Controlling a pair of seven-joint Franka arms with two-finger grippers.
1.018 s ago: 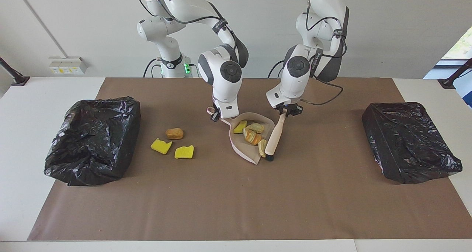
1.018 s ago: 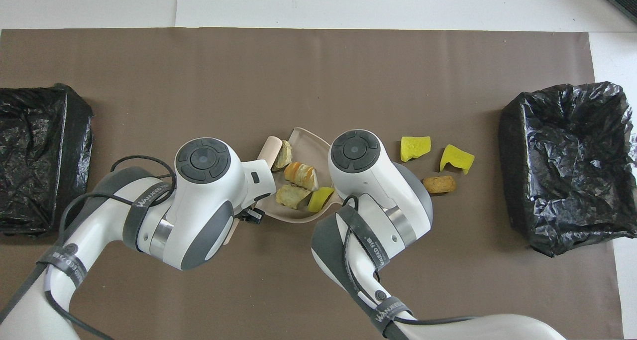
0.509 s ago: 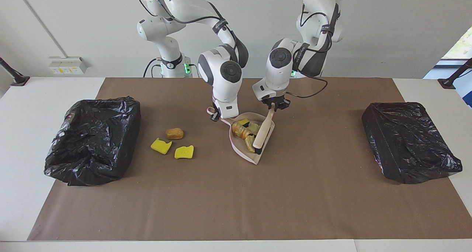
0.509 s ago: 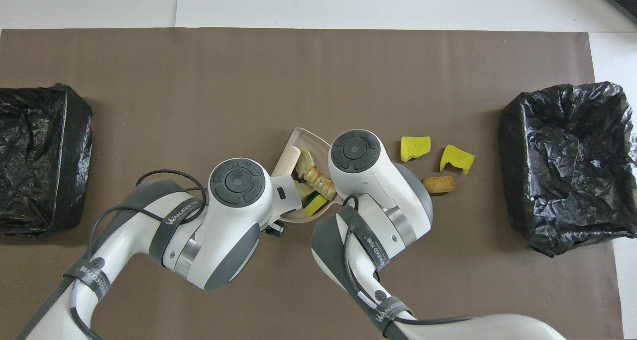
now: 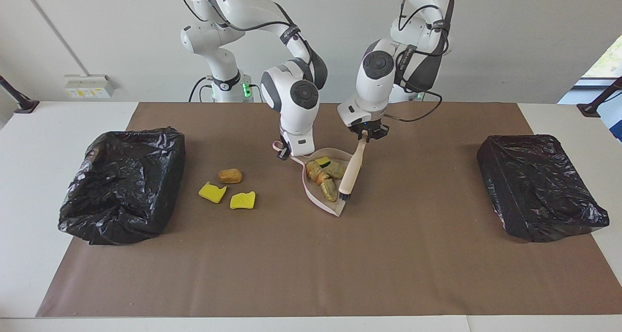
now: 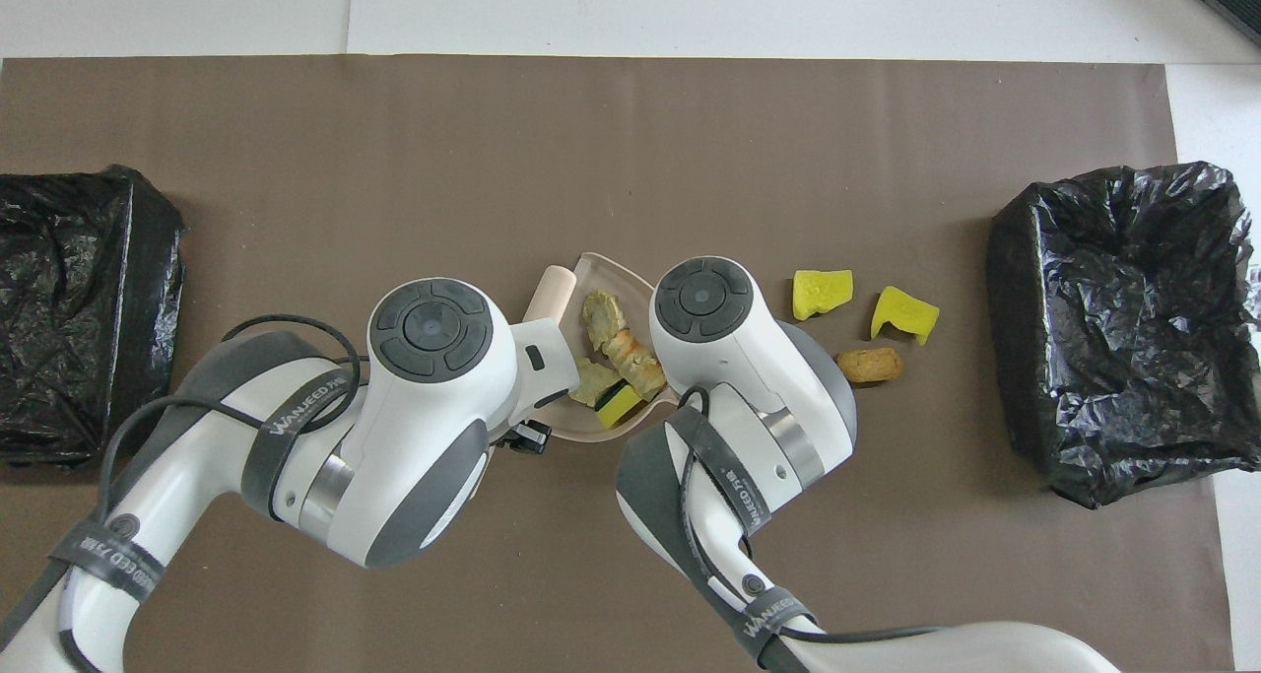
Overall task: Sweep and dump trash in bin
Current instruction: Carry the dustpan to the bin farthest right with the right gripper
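Looking at the facing view, you're sitting with four pieces of trash piled in the pink dustpan mid-desk. Three more are lying loose on the brown paper at about 9 o'clock from the pan: a brown bread-like chunk and two yellow sponge bits. The open black-bagged bin is waiting further out along that same 9 o'clock line.

The right jaws are pinching shut on the dustpan's handle at the pan's 11 o'clock corner. The left jaws are clamping tight on the top of the beige brush, which is slanting down so its dark bristles are hanging at the pan's open lip, around 5 o'clock.

On handling, I'm guessing these scraps are weighing next to nothing. The sponge is looking soft and springy, so it's probably going to bounce or skid off the bristles if you're flicking hard. The bready lumps are looking crumbly, so I wouldn't be squeezing them directly.

I'd be taking hold of nothing but the tools: pan by its handle, brush by its stem, just as you're doing. The pan is shallow and the pile is sitting close to the lip, so I'd be carrying it level or tipped slightly back toward the handle.
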